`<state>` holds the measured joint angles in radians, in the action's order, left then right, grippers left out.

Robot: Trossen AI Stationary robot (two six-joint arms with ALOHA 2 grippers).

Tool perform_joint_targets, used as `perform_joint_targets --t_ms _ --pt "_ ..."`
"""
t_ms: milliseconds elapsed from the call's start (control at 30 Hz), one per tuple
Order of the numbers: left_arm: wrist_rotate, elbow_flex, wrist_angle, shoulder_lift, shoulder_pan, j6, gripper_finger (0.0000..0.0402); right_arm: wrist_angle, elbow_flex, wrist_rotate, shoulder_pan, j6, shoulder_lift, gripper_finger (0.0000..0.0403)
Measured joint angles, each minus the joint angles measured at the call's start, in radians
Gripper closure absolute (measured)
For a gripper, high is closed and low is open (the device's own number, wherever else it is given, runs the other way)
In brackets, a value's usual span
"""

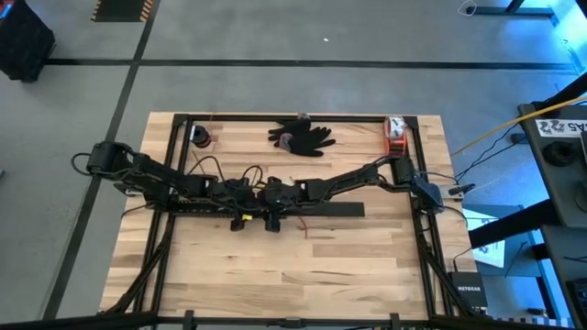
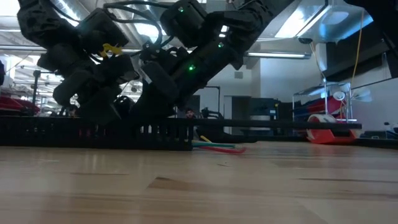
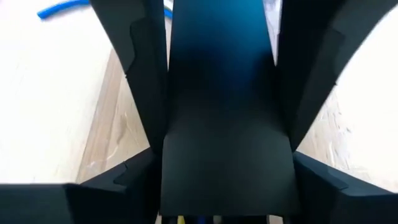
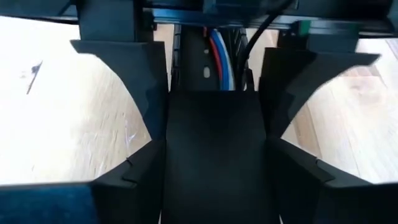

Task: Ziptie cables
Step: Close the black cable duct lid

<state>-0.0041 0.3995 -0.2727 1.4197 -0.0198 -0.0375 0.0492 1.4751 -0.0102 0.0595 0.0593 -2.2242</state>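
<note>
Left gripper (image 1: 240,216) lowered onto the black bar (image 1: 321,209), jaws open on either side of a flat black surface, taken to be that bar. Right gripper (image 1: 273,216) just beside it on the same bar, likewise open across a flat black surface. Both set near the bar's middle, almost touching each other.

Cables (image 4: 217,53) seen past the right fingers (image 4: 146,93): red, blue and white strands laid side by side along a slotted channel in line with the bar. Coloured ends also glimpsed on the table (image 1: 303,275) at the bar's near side in the low view. Ziptie not made out with certainty anywhere around the bar.

Cables judged light, limp and springy, likely to splay when released. Best pinched across the whole bundle where the strands already ran together, not at the loose ends. Ziptie judged stiff, thin and slippery, hard to lift from flat wood; best taken near one end, tail left free for threading.

Black gloves (image 1: 301,136) left well beyond the bar.
</note>
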Motion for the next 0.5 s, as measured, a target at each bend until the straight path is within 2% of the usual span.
perform_joint_targets --t_ms 133,267,400,500 --pt "0.013 0.052 0.115 -0.005 0.002 -0.004 0.0116 -0.027 0.006 0.022 0.001 0.015 0.000 0.0179" --pt "0.034 0.119 0.287 -0.032 0.002 0.019 0.0102 -0.044 0.007 0.009 0.001 0.022 0.001 0.0179" --pt "0.037 0.159 0.428 -0.110 0.001 0.062 0.0101 -0.050 0.007 0.012 0.001 0.031 0.002 0.0179" --pt "0.001 0.174 0.480 -0.192 0.001 0.080 0.0100 -0.050 0.005 0.018 0.000 0.038 0.002 0.0179"
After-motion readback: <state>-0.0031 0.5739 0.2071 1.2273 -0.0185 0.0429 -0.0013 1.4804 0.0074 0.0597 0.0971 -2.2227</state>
